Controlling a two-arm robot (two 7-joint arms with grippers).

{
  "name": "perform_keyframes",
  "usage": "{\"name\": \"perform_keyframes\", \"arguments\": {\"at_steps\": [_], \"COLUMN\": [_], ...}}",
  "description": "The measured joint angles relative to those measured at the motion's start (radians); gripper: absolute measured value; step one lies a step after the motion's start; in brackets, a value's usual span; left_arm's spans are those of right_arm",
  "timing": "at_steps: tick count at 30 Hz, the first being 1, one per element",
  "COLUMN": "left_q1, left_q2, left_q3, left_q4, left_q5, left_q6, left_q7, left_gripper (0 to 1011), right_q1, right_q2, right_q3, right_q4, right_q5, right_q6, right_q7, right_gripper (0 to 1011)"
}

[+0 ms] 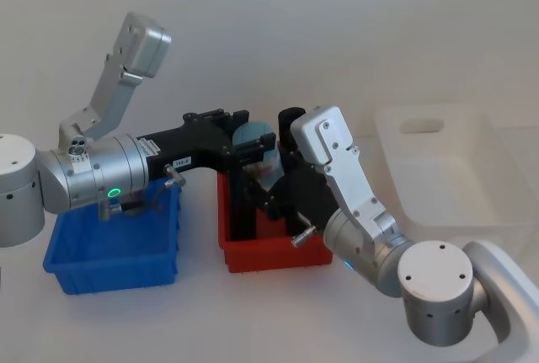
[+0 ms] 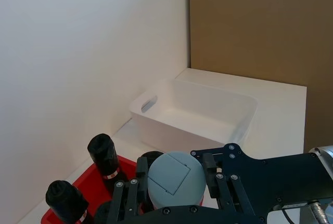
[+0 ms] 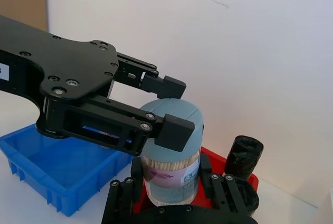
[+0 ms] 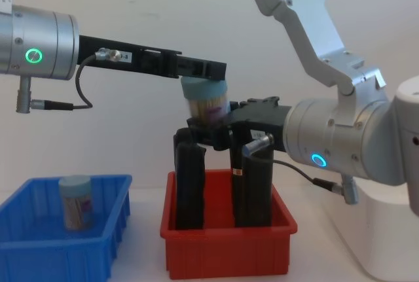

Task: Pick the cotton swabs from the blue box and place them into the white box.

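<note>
1. Looking at the chest view, you see the jar of cotton swabs upright in the air above the red bin, held in your right gripper.
2. Your left gripper reaches in from the left, and its fingers are opening around the pale blue lid.
3. Your right gripper comes from the right, lower down. Its fingers are closed against the clear lower body of the same jar.
4. The blue box stands to the left of the red bin. It holds a second jar, standing upright.
5. The red bin holds tall black cylinders, upright, just below the held jar.
6. The white box stands to the right of the red bin, well apart from the held jar.
</note>
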Motion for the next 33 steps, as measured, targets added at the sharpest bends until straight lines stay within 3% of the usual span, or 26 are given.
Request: {"name": "perform_keyframes", "arguments": {"at_steps": [3,17,33], "left_q1": [0.000,0.000,0.000], "left_q2": [0.000,0.000,0.000], "left_q3": [0.000,0.001,0.001], "left_q4": [0.000,0.000,0.000], "left_q5": [0.000,0.000,0.000], "left_q6": [0.000,0.001,0.000], "left_q7": [0.000,-0.001,-0.001], "left_gripper": [647,1004,1004], "right_q1": [0.000,-0.007,-0.029], "right_q2": [0.000,0.002,0.013], "right_q3": [-0.001,-0.006,-0.001], "right_q4": [0.000,-0.016,-0.045], "right_q5": [-0.001,-0.007,-0.004], "right_q6": [-0.003,-0.008,0.026], "right_q7": [0.001,-0.003,-0.053], "right_gripper": [635,635,635]}}
